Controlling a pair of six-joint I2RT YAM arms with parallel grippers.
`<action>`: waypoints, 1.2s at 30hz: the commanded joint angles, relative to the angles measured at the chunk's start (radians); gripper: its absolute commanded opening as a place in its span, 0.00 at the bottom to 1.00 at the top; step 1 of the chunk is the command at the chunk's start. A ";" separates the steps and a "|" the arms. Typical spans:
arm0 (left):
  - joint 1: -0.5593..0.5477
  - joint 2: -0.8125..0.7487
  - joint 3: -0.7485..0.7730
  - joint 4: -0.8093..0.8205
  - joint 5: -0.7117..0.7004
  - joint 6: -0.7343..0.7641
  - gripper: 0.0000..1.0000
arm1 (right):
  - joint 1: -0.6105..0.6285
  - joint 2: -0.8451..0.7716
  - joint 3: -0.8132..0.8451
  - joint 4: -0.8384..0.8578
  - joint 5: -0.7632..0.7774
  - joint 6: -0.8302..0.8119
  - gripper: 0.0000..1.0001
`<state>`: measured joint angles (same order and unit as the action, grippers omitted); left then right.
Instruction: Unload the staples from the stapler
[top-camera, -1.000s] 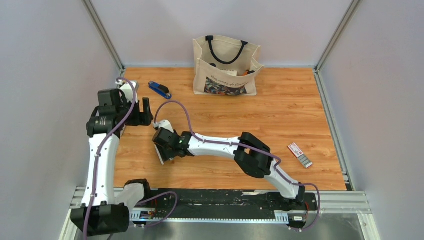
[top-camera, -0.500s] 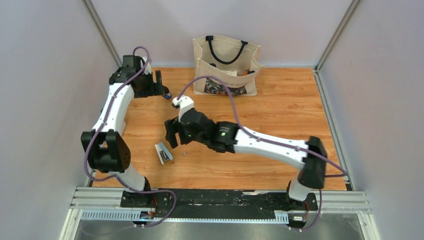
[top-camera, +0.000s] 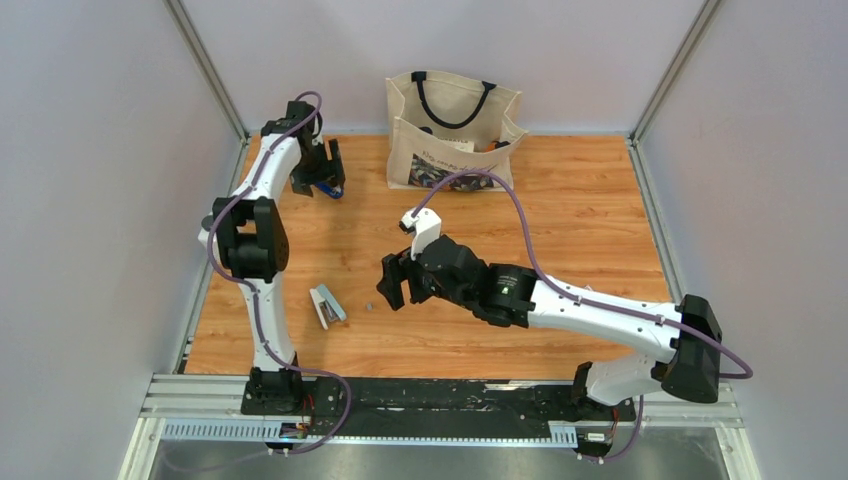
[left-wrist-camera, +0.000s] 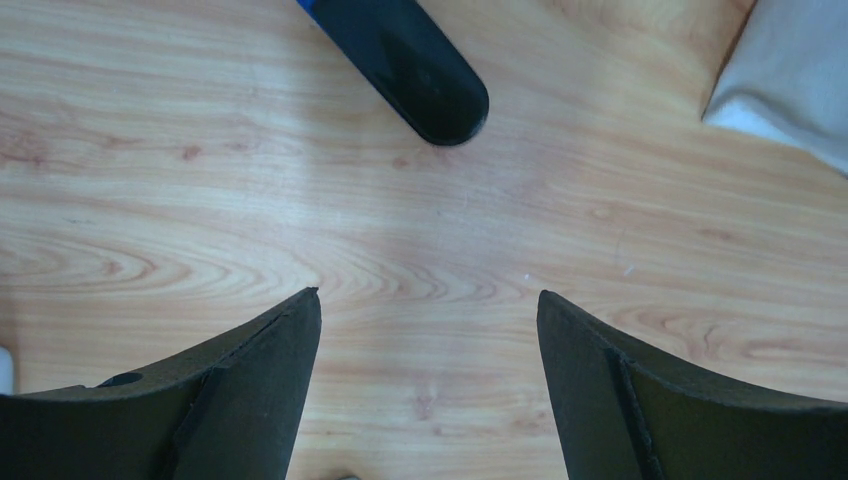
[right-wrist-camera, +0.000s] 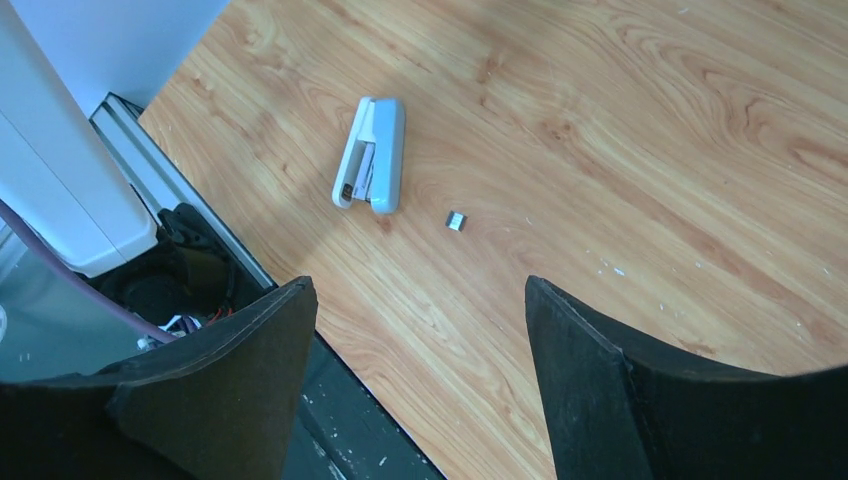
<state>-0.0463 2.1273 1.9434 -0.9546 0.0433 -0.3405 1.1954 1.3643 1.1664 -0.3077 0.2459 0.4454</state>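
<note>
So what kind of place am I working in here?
Most likely an enclosed robot test cell, not an office: plain pale wall panels in metal framing close off three sides of a wood-grain tabletop, and a slotted aluminium mounting rail runs along the near edge.

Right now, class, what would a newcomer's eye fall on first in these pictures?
A canvas bag stands at the back of the wooden table. The open left hand hangs by a blue stapler at the far left. The open right hand hangs mid-table, near a pale stapler and a tiny grey staple strip lying beside it.
</note>
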 joint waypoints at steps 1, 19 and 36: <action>-0.003 0.042 0.130 -0.033 -0.040 -0.098 0.88 | -0.011 -0.064 -0.023 0.073 0.000 -0.020 0.79; 0.072 0.263 0.351 -0.055 -0.025 -0.181 0.88 | -0.085 -0.060 -0.094 0.151 -0.099 -0.014 0.76; 0.076 0.345 0.404 -0.010 0.035 -0.178 0.89 | -0.141 -0.062 -0.120 0.165 -0.161 -0.002 0.67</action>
<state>0.0280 2.4546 2.3116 -0.9783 0.0521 -0.5186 1.0737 1.3293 1.0576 -0.1890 0.1123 0.4408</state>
